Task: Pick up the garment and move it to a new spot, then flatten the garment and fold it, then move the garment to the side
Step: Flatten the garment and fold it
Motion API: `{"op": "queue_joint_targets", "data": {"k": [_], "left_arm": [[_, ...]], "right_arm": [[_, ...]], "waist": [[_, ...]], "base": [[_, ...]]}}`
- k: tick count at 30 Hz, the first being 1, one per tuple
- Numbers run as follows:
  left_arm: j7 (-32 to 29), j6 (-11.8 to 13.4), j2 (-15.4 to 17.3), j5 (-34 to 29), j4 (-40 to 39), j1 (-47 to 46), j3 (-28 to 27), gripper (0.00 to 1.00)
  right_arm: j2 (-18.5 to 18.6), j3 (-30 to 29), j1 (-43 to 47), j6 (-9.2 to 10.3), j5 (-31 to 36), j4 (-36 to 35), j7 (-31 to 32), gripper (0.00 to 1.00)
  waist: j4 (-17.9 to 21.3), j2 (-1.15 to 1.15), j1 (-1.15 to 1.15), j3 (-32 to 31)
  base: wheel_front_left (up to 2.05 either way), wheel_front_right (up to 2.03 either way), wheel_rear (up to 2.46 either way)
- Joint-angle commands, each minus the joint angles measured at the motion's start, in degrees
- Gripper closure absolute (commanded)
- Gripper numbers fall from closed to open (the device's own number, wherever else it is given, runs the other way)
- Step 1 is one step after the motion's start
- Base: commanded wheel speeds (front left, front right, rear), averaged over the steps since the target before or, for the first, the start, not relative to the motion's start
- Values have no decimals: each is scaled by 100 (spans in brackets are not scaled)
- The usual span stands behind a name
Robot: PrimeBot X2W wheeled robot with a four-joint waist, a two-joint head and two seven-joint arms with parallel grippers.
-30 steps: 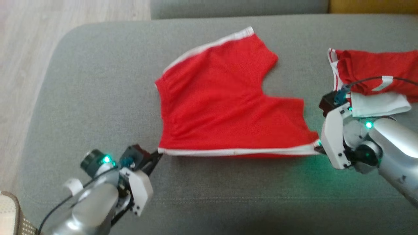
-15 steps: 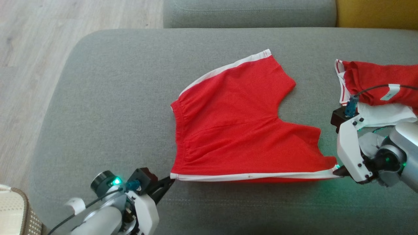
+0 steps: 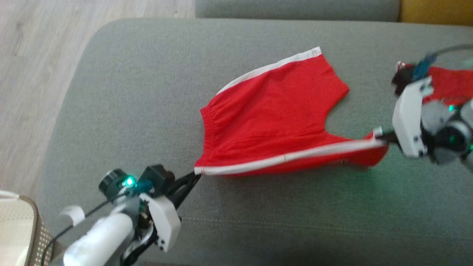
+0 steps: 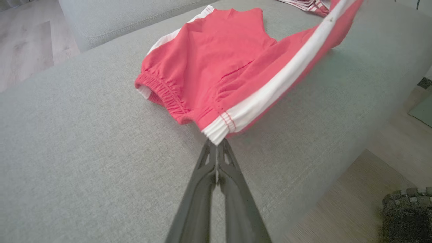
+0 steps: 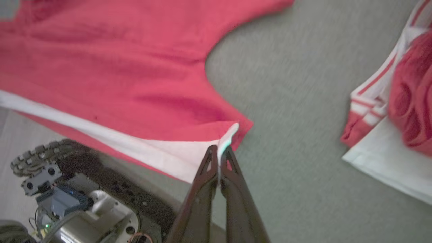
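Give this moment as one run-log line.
left gripper: shut on red shorts | right gripper: shut on red shorts, striped edge raised | surface: grey cushion

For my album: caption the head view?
Both arms' jaws hold the red shorts taut by one striped edge over the grey sofa.

Left pincer [image 3: 194,176]: two long dark fingers [image 4: 199,192], slim, triangular cut-outs near tips. Left wrist plate [image 3: 164,221] white, angular, small dark screws. Black camera block [image 3: 159,176] above it, teal plug [image 3: 142,186], thin black cable [image 3: 74,226] with white clip [image 3: 72,214]. Dark grey round joint cap [image 3: 110,181], green lamp [image 3: 129,181] glowing. Left forearm [image 3: 98,240] smooth, pale silver-white. Right pincer [image 3: 381,135]: same dark fingers, right wrist plate [image 3: 406,118] white with dark screws, blue plug [image 3: 421,69], grey cable [image 3: 452,49], second green lamp [image 3: 451,139] on grey joint, all blurred.
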State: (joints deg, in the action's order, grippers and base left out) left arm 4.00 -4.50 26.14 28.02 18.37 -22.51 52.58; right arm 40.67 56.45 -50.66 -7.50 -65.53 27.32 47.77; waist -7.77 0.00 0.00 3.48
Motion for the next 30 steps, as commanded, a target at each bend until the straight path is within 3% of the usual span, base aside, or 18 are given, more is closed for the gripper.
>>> {"op": "queue_joint_targets", "data": {"k": [1,14,30], "left_arm": [[-32,56,205,53,-240,-496,-343,100],[18,17,-196,198,-135,-1450,-616,100],[380,-149,-1077,309,1283,-2840,-697,100]], "right_arm": [[-35,-228,-320,1,115,0,-139,100],[-344,-631,-1452,1,712,419,-622,100],[-830,-668,-2762,1,1477,1553,-1584,100]], "waist": [[-82,0,0,169],[-349,0,0,1166],[-729,0,0,2265]], "base": [[0,0,0],[0,0,0],[0,0,0]]}}
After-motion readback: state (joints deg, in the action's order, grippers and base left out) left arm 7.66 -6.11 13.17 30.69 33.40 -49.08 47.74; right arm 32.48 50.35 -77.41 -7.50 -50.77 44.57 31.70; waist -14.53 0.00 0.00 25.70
